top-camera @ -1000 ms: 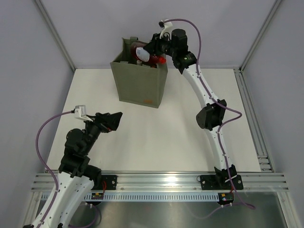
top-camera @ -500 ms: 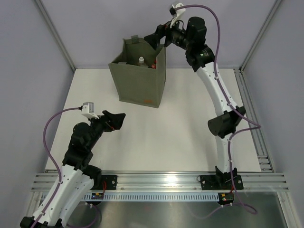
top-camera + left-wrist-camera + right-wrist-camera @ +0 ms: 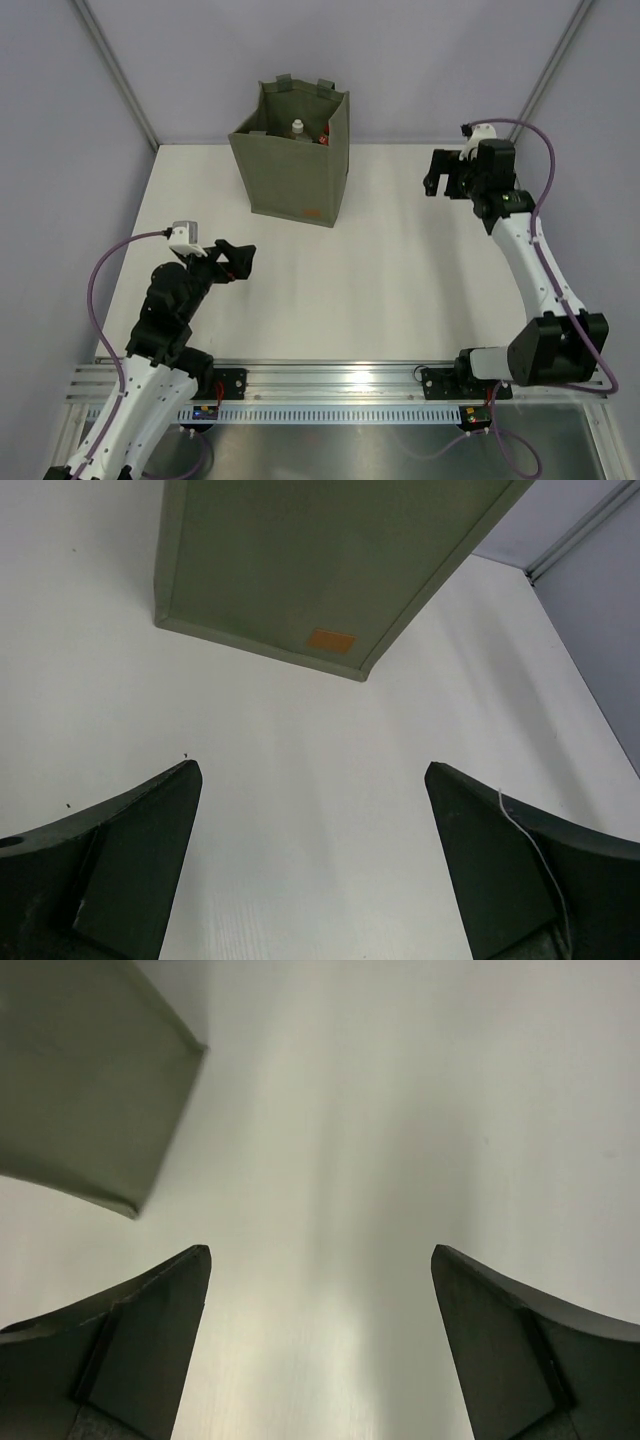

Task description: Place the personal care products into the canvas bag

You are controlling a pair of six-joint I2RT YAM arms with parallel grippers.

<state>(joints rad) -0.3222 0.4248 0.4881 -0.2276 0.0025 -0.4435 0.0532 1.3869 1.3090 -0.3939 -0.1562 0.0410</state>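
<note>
My left end effector (image 3: 240,258) and right end effector (image 3: 438,178) are both spread wide, empty. Bottles (image 3: 296,128) poke up inside the canvas bag (image 3: 295,175), far side of the table (image 3: 390,270). I'd just park well clear of it.

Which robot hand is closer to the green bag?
The left. The left gripper hovers open just in front of the bag, pointing at it. The right gripper hangs open farther off, out to the right of the bag.

My left arm (image 3: 130,412) and right arm (image 3: 531,257): white links, black joints, purple cables (image 3: 98,285). My left claw (image 3: 243,263) and right claw (image 3: 433,173): dark wedge fingers (image 3: 130,870).
</note>
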